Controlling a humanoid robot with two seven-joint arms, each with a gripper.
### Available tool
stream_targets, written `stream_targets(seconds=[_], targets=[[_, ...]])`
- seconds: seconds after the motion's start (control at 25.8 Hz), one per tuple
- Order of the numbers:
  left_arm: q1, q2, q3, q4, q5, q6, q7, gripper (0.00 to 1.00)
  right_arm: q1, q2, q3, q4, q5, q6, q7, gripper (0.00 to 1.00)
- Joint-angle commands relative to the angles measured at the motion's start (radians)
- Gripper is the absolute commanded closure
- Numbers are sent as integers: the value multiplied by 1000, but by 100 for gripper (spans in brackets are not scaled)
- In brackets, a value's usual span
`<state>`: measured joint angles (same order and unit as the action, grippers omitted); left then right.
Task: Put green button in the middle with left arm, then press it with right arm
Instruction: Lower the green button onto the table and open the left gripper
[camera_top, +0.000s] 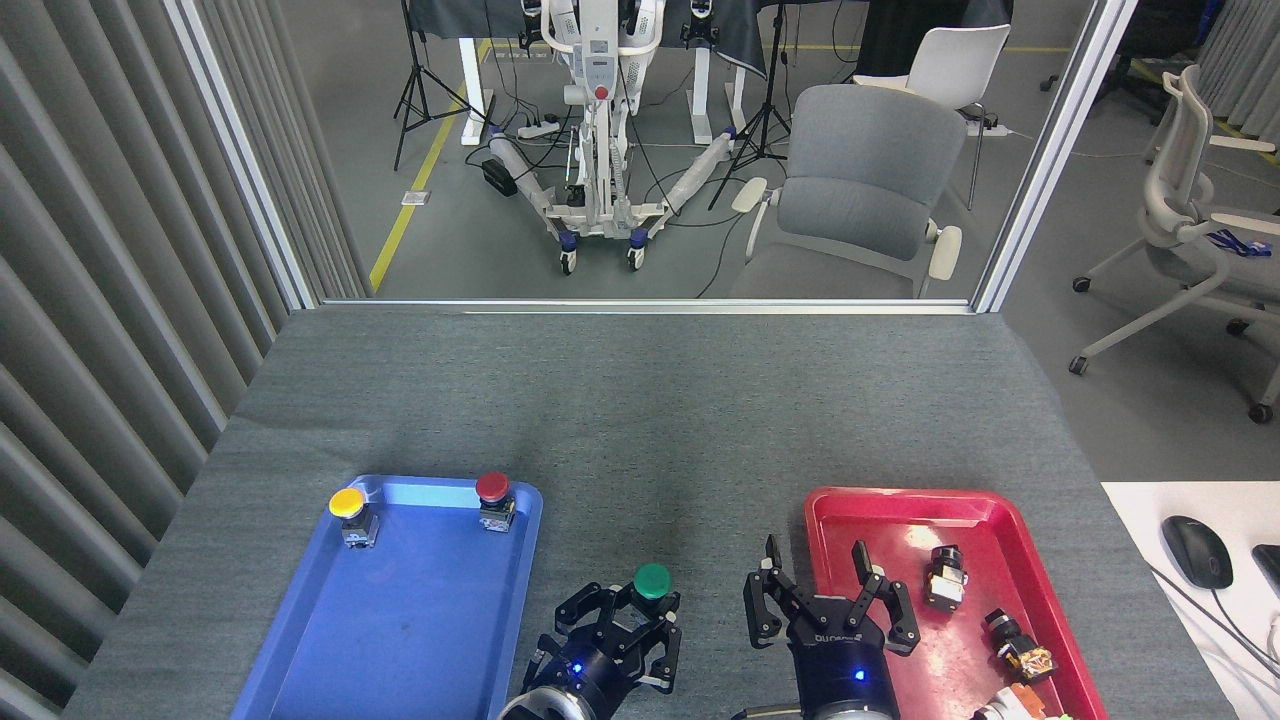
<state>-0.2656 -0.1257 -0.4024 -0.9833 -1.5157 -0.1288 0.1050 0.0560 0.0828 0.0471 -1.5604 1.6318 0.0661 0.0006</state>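
The green button (652, 581) shows its round green cap between the blue tray (330, 640) and the red tray (880, 520), low in the head view. My left gripper (622, 618) is shut on the green button from below, and its fingers hide the switch base. I cannot tell whether the button rests on the gray fabric or hangs above it. My right gripper (828, 590) stands open over the left rim of the red tray, a short way right of the button, with nothing between its fingers. The bare gray tabletop (650, 430) stretches beyond both.
A yellow-capped button (348, 508) and a red-capped button (493, 494) stand at the far end of the blue tray. Several small switch parts (945, 578) lie in the red tray. A mouse (1196, 551) sits on a white desk at the right.
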Motion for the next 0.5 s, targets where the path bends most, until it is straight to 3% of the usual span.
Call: stream_targets(seconds=[0.0, 0.27, 0.46], targets=[[-15, -6, -58, 41, 5, 89, 10, 90, 1, 2, -13, 0, 0, 6, -1, 10], [-15, -6, -82, 60, 22, 95, 73, 83, -4, 3, -35, 10, -1, 6, 1, 10], [-15, -6, -84, 60, 154, 89, 105, 30, -2, 5, -27, 8, -1, 4, 1, 10]])
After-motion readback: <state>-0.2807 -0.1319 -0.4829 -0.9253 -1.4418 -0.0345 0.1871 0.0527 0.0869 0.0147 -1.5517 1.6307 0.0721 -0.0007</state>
